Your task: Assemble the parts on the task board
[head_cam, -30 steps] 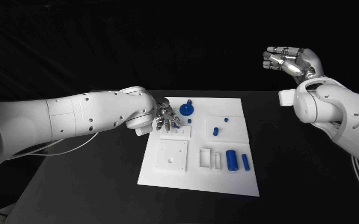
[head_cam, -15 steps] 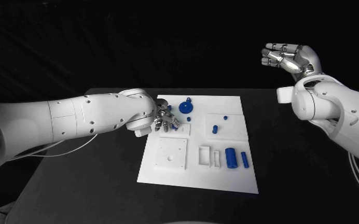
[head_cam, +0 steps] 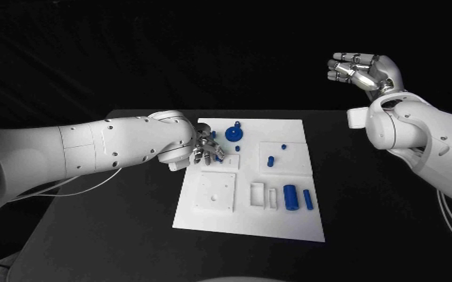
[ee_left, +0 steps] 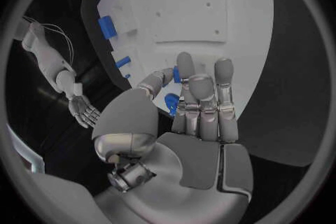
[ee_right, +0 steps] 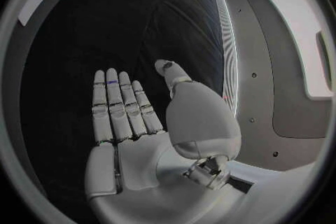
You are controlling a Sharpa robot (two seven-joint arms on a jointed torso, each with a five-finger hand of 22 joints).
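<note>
Hovering low over the far left corner of the white task board (head_cam: 247,211), the left hand (head_cam: 207,151) was the one that mattered: its fingers (ee_left: 201,102) reached out side by side over the board, and a small blue part (ee_left: 171,103) showed between them and the thumb. It looked pinched there, though the fingers hid most of it, so that was a judgement and not a certainty. Just beyond the fingertips, toward the board's far edge, sat the round blue disc part (head_cam: 234,138) with a small knob above it. Past the hand toward the robot's right lay a small blue peg (head_cam: 270,162) in the square plate, and nearer the robot, two blue cylinders (head_cam: 298,198) lay side by side beside the empty white trays, their long axes running from the far edge toward the near edge of the board. All of these lay closer to the left hand than to the other. The right hand (head_cam: 364,73) was raised well above and beyond the right side of the worktop (head_cam: 123,223), palm showing, fingers apart and holding nothing, well away from every part. Whatever seating came next would likely fall to the left hand, with its target just ahead of its fingertips.
</note>
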